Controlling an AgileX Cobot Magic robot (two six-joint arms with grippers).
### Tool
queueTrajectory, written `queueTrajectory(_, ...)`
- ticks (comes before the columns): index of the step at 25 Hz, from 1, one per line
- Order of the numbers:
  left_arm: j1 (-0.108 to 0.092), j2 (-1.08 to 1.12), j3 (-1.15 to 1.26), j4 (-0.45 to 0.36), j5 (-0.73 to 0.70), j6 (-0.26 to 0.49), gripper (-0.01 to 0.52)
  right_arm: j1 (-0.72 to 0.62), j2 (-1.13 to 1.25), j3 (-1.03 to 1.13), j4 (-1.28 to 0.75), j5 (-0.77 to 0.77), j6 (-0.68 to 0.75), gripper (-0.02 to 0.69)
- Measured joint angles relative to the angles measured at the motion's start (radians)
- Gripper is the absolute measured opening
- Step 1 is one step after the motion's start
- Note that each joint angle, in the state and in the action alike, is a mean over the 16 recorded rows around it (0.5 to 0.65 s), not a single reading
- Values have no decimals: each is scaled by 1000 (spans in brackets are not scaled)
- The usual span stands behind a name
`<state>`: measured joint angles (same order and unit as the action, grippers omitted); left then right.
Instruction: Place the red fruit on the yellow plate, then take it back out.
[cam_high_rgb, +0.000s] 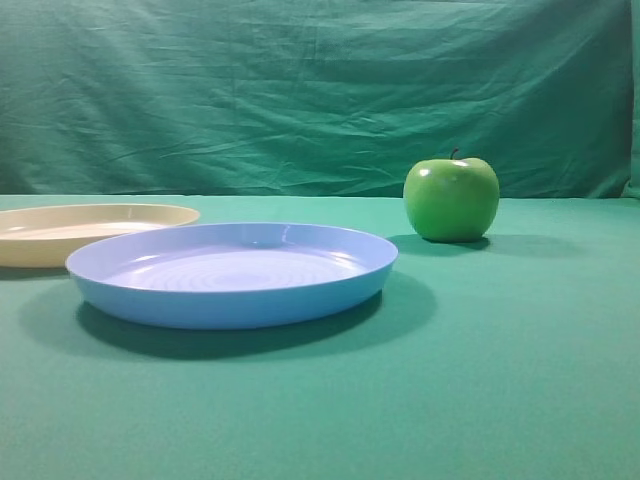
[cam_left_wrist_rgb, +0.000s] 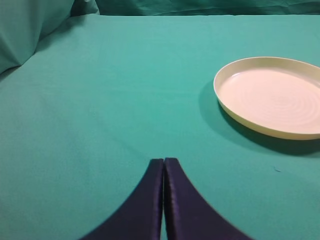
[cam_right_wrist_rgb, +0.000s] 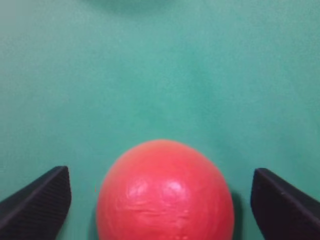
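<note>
our right end effector (cam_right_wrist_rgb: 160, 200) stands spread wide, its dark ribbed fingers (cam_right_wrist_rgb: 35, 205) clear of the red fruit (cam_right_wrist_rgb: 165, 192) on both sides, so nothing is gripped; the fruit sits on the green cloth counter (cam_right_wrist_rgb: 160, 75) between them, smooth, round and glossy. we judge it is lined up for a grasp or just let go. our left end effector (cam_left_wrist_rgb: 164, 200) is pressed together and empty, near the yellow plate (cam_left_wrist_rgb: 270, 97), a shallow ringed plastic dish that holds nothing. a blue plate (cam_high_rgb: 235, 272) and shiny green apple (cam_high_rgb: 451, 198) stand apart.

I see the yellow plate (cam_high_rgb: 95, 222) behind-left of the other plate (cam_high_rgb: 235, 272); the apple (cam_high_rgb: 451, 198) sits behind-right, all on the surface (cam_high_rgb: 500, 380).
</note>
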<state>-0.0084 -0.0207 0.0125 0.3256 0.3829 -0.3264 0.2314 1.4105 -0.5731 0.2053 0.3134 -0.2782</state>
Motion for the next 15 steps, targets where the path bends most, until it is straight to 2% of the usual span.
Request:
queueTrajectory(2, 0, 0, 0, 0, 0, 0, 0, 0, -16, -43, 0, 50, 0, 625)
queueTrajectory(5, 0, 0, 0, 0, 0, 0, 0, 0, -53, -120, -2, 139, 0, 585)
queueTrajectory(9, 0, 0, 0, 0, 0, 0, 0, 0, -128, -223, -4, 264, 0, 455)
queueTrajectory(15, 0, 0, 0, 0, 0, 0, 0, 0, -282, -328, -4, 423, 0, 205)
